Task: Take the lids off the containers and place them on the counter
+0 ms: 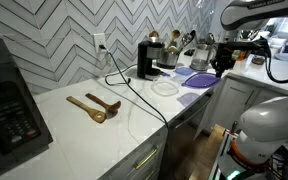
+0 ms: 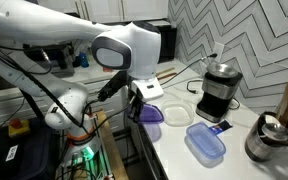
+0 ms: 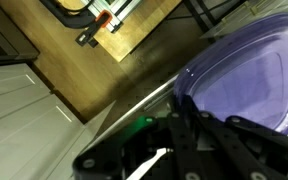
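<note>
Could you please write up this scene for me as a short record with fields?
surface: white counter
gripper: closed on the purple lid, holding it up at the counter's edge
blue lid: flat, farther along the counter
clear container: uncovered, beside the purple lid
wooden spoons: two, apart from the tubs
coffee machine: by the wall

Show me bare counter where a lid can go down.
Bare counter lies between the black appliance and the wooden spoons, and from the spoons to the clear tub, though a cable crosses there. Crowded: around the coffee machine, lids and gripper.
</note>
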